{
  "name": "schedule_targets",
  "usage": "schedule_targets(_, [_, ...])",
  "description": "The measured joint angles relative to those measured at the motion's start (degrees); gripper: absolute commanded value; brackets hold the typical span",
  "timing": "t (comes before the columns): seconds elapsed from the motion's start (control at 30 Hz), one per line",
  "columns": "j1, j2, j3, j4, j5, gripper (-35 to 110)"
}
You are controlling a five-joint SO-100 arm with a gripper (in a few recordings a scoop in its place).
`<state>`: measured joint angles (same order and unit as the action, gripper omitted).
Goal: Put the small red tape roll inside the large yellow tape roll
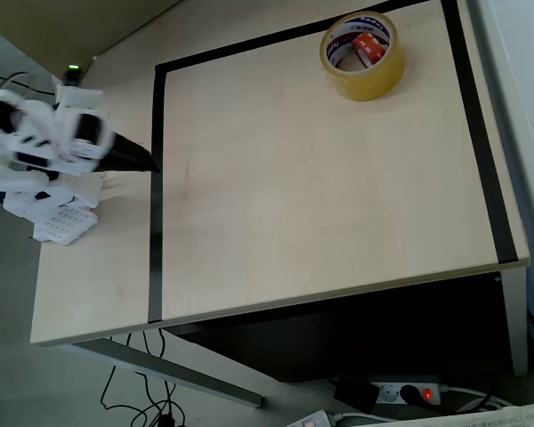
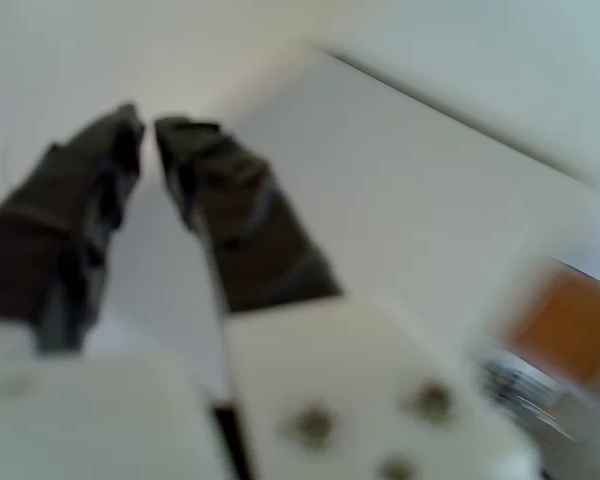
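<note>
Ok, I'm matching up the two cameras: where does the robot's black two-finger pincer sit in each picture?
Overhead view: the black two-finger pincer is at the left, its tips reaching the black tape border, pointing right.
Wrist view: the pincer is at the upper left, blurred, with its tips nearly together and nothing between them.
Shared landmark: the pale wooden tabletop, which is the light surface behind the fingers.

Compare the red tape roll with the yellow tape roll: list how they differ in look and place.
Size: the yellow tape roll is the wide outer ring; the red tape roll is much smaller.
Colour: one is translucent yellowish, the other solid red-orange.
Place: the yellow roll lies flat on the table; the red roll sits inside its hole.
Shared: both are rings near the table's far corner.
</note>
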<state>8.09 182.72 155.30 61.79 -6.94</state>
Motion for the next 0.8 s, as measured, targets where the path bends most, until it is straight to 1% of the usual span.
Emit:
schedule_targets(0.1, [2.46, 5.45, 4.31, 0.18, 1.67, 0])
schedule_targets(0.33, [1.49, 6.59, 19.51, 1.49, 3.69, 0])
schedule_targets(0.6, [-7.03, 8.44, 20.13, 2.90, 6.06, 0])
schedule_targets(0.8, [-7.65, 8.61, 20.13, 2.90, 6.06, 0])
